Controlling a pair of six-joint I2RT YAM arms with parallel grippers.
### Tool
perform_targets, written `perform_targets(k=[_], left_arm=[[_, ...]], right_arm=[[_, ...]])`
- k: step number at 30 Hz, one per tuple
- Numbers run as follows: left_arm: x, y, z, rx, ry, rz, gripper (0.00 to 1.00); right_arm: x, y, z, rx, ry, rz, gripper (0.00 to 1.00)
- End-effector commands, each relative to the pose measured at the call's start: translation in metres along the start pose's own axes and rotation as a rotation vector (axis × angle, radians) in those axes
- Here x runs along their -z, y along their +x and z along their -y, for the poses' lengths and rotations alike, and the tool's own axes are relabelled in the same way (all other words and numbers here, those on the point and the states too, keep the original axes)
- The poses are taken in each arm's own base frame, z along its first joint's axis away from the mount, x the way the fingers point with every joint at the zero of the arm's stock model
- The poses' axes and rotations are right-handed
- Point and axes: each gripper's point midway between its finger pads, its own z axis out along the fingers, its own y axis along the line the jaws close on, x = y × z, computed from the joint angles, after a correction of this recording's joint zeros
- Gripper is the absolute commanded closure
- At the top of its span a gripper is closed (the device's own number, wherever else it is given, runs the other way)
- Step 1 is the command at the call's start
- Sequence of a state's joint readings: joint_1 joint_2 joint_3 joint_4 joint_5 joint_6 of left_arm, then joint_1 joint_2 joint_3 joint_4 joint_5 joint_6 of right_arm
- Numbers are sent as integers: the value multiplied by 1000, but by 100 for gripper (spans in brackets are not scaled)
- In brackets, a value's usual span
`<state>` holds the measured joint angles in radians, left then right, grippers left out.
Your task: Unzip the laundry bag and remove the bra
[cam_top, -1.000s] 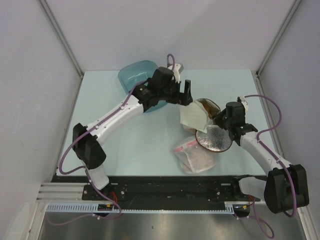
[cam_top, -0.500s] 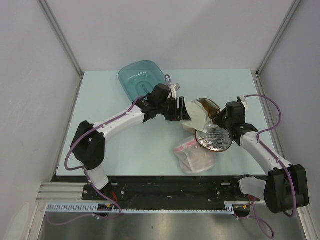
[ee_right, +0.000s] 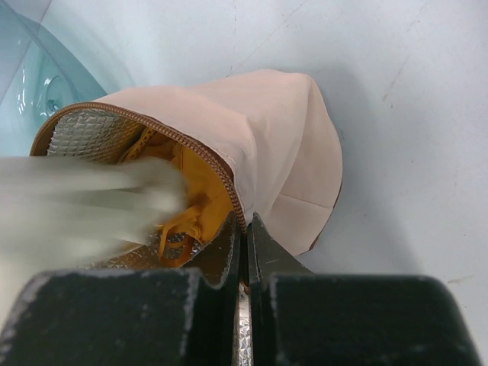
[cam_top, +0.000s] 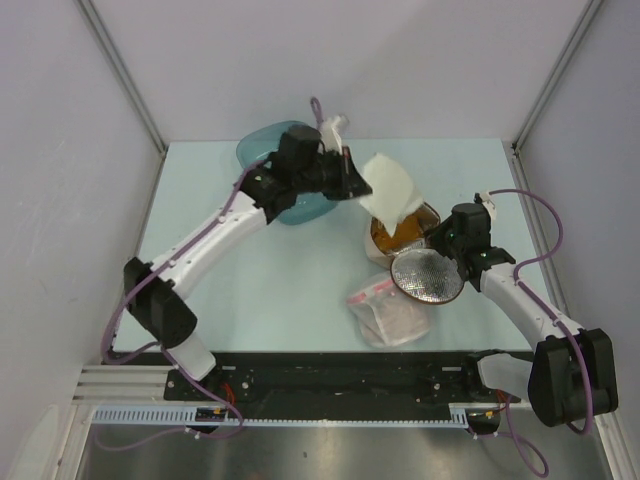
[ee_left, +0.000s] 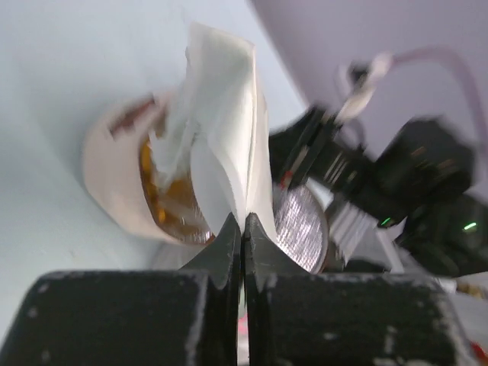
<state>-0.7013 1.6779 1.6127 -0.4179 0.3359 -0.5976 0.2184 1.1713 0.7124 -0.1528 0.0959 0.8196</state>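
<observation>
A pale blue-green table top [cam_top: 250,290] was enclosed on three sides by plain grey-lilac walls: a back wall [cam_top: 340,60], a left wall [cam_top: 50,200] and a right wall [cam_top: 605,170]. The corners were marked by a left metal post [cam_top: 122,75] and a right metal post [cam_top: 558,75]. Along the near edge a black rail [cam_top: 350,375] was fixed, with a white slotted strip [cam_top: 320,416] and a brushed metal surface [cam_top: 330,455] below it. Soft, even light was cast throughout.

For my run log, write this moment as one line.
left jaws: shut on white cloth | right jaws: shut on laundry bag rim | bra: still in bag
</observation>
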Motion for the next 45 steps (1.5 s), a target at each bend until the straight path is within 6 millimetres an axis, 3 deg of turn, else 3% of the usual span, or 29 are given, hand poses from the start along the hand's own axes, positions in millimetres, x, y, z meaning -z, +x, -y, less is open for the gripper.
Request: perform_targets(k=[1, 3, 7, 12, 16, 17, 19, 20, 24, 25, 26, 27, 28, 29, 32, 33, 35, 36, 37, 39, 40, 42, 43, 45], left_arm=[[90, -110, 28, -127, 4, 339, 100], [112, -137, 12, -110, -39, 418, 100], [140, -169, -16, -75, -108, 528, 99], [149, -189, -74, -8, -214, 576, 100], [129, -193, -130, 54, -287, 555, 100], [114, -189, -155, 84, -315, 525, 99], [98, -186, -178, 126, -311, 503, 100], [77, -176, -202, 164, -312, 459, 99], [35, -159, -249, 241, -333, 383, 100], [29, -157, -253, 248, -336, 362, 92], [17, -147, -269, 273, -361, 322, 49], [20, -148, -271, 281, -397, 296, 26], [20, -145, -273, 284, -412, 277, 10], [20, -143, -272, 282, -416, 260, 0], [34, -148, -246, 229, -409, 283, 0], [49, -151, -232, 192, -434, 316, 0], [36, -134, -193, 111, -387, 288, 0], [34, -118, -182, 72, -388, 256, 0], [17, -97, -160, 38, -364, 206, 0], [-1, -65, -145, 27, -325, 136, 0], [-13, -48, -124, 13, -256, 90, 0], [-24, -28, -108, 25, -205, 55, 1], [-29, -18, -83, -4, -152, 39, 4], [-34, -12, -60, -60, -116, 37, 8]], right_arm=[[2, -9, -6, -11, -24, 33, 100], [2, -9, -6, -12, -24, 33, 100], [1, -9, -7, -16, -26, 32, 100], [0, -9, -9, -18, -34, 33, 100], [-2, -8, -7, -12, -29, 27, 100], [-2, -7, -8, -17, -30, 25, 100], [-2, -8, -9, -17, -34, 27, 100], [-2, -8, -8, -19, -31, 26, 100], [-1, -7, -9, -18, -37, 22, 100], [-1, -7, -9, -16, -34, 23, 100], [1, -7, -8, -15, -33, 25, 100], [1, -8, -8, -15, -30, 28, 100], [2, -7, -7, -12, -25, 26, 100], [3, -7, -7, -14, -26, 27, 100], [3, -8, -6, -12, -24, 30, 100], [3, -8, -7, -12, -26, 29, 100], [4, -7, -8, -15, -29, 31, 100], [4, -8, -10, -17, -34, 35, 100], [4, -8, -11, -13, -36, 38, 100], [3, -6, -11, -9, -35, 32, 100], [2, -4, -12, -1, -39, 29, 100], [3, -3, -11, 0, -34, 23, 100], [4, -3, -11, 0, -32, 23, 100], [4, -3, -10, 4, -29, 27, 100]])
